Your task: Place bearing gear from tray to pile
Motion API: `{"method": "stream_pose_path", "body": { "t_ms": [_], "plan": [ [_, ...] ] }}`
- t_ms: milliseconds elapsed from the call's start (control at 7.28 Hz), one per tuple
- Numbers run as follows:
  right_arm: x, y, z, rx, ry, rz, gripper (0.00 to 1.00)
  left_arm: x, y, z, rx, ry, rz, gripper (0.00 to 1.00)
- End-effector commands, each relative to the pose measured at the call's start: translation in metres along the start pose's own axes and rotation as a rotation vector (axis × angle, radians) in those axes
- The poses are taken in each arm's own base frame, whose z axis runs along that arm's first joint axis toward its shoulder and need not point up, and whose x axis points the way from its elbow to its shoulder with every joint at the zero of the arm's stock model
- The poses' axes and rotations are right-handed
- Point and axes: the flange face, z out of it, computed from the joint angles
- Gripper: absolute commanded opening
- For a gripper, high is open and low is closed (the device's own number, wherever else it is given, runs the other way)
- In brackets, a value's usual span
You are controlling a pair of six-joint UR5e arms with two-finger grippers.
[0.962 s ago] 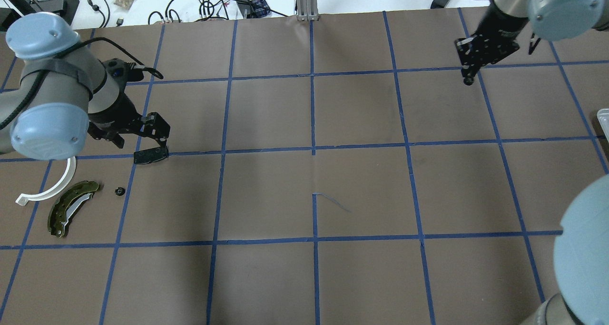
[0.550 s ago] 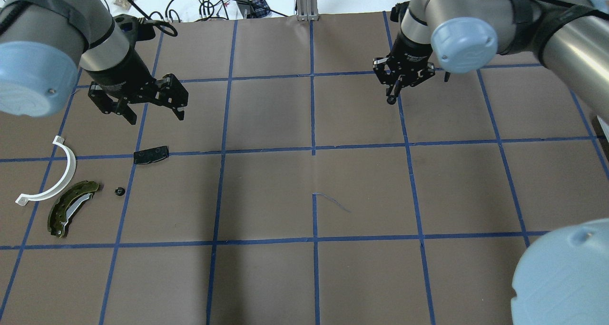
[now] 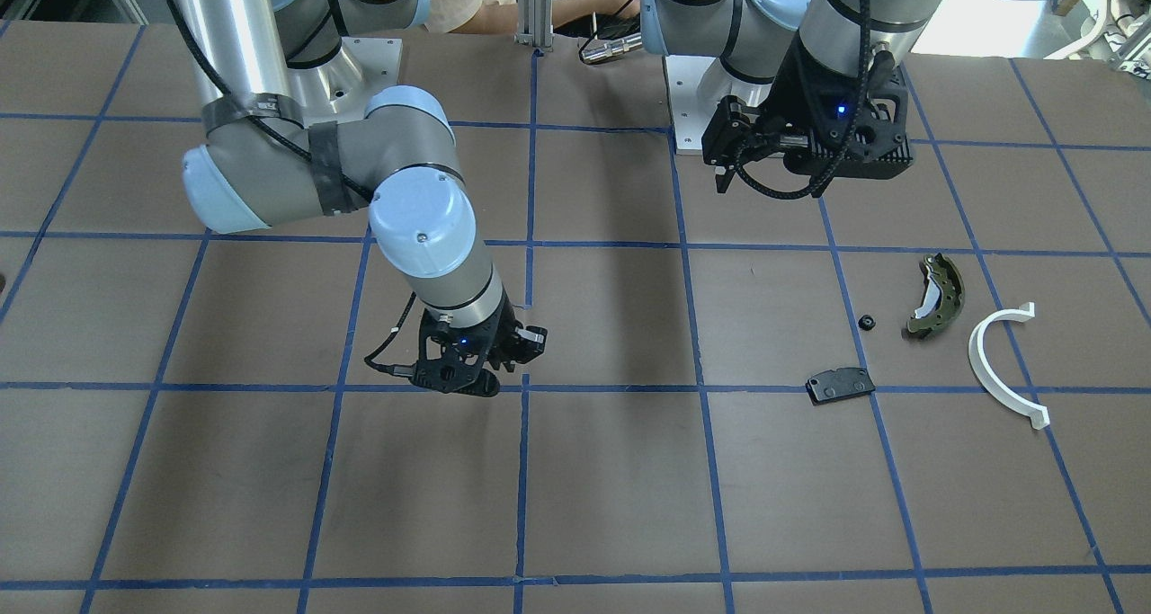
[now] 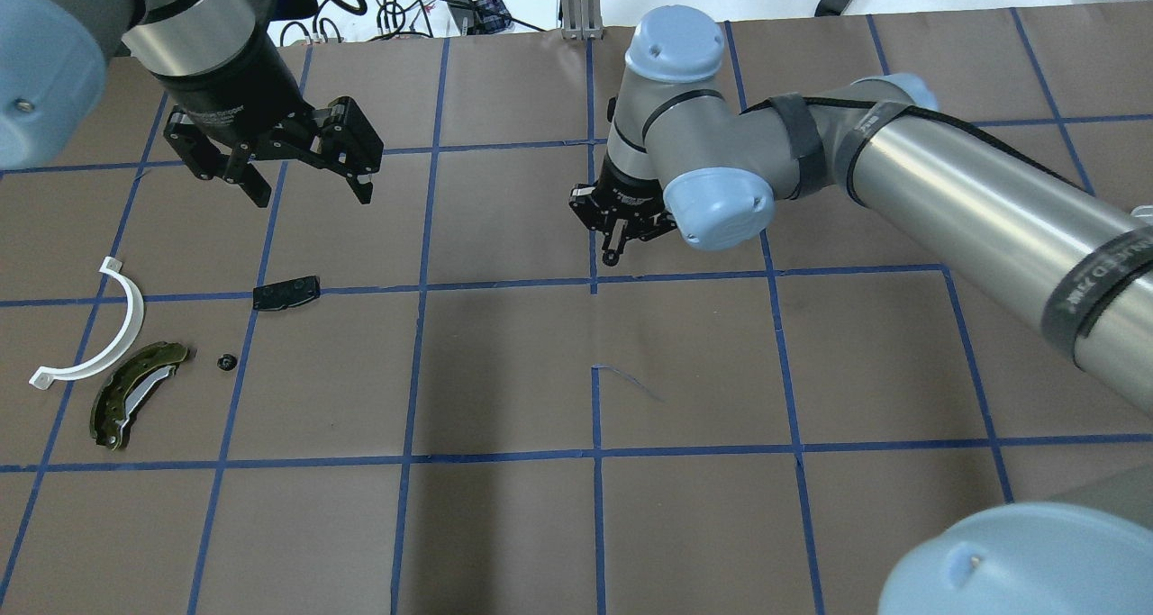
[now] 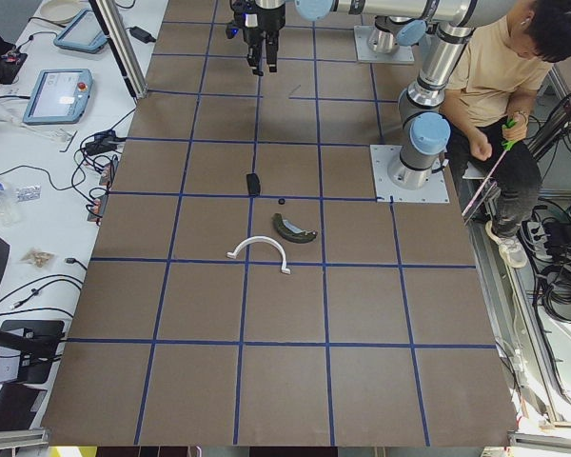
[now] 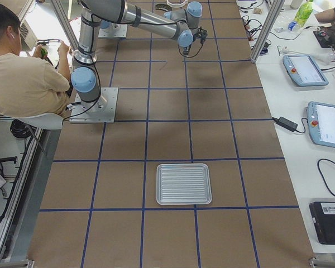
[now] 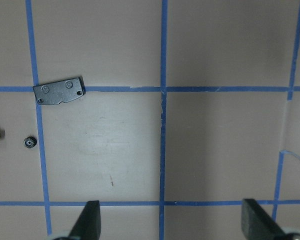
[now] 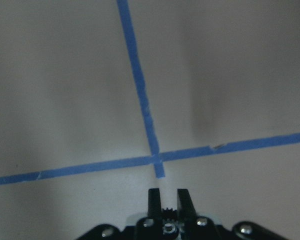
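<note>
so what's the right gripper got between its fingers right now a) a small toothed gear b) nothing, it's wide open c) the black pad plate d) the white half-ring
A: the right wrist view shows a small toothed gear pinched in the right gripper, while the pad plate and half-ring lie on the table.

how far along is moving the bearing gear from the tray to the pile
Not done yet: the ribbed metal tray looks empty, and one small black gear lies beside the olive-green curved brake shoe. In hand: the right gripper is shut on a small toothed gear over mid-table. Left: carry it over beside them and release.
</note>
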Motion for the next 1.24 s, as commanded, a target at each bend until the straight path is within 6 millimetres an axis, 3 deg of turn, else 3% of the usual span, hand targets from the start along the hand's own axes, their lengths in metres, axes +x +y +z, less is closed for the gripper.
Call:
{"method": "stream_pose_path", "body": {
  "t_ms": [0, 137, 275, 412, 550, 825, 1100],
  "plan": [
    [-0.033, 0.043, 0.041, -0.016, -0.005, 0.022, 0.00, 0.002, 0.003, -0.004, 0.003, -0.003, 0.008, 1.00],
    [-0.034, 0.054, 0.054, -0.027, 0.003, 0.020, 0.00, 0.002, 0.003, -0.004, 0.003, -0.003, 0.010, 1.00],
    [-0.037, 0.060, 0.061, -0.001, -0.011, 0.002, 0.28, 0.002, 0.004, -0.003, 0.000, -0.006, 0.013, 1.00],
    [-0.038, 0.059, 0.057, 0.027, -0.024, 0.000, 0.91, 0.002, 0.004, -0.003, 0.000, -0.006, 0.013, 1.00],
    [-0.040, 0.056, 0.048, 0.042, -0.033, -0.007, 1.00, 0.002, 0.002, 0.001, -0.003, -0.004, 0.013, 1.00],
    [-0.019, 0.023, 0.006, 0.097, -0.058, -0.013, 1.00, 0.002, 0.004, 0.001, -0.003, -0.004, 0.014, 1.00],
    [0.027, 0.000, -0.047, 0.093, -0.021, -0.104, 1.00, 0.001, -0.018, 0.037, -0.073, 0.003, -0.018, 1.00]
  ]
}}
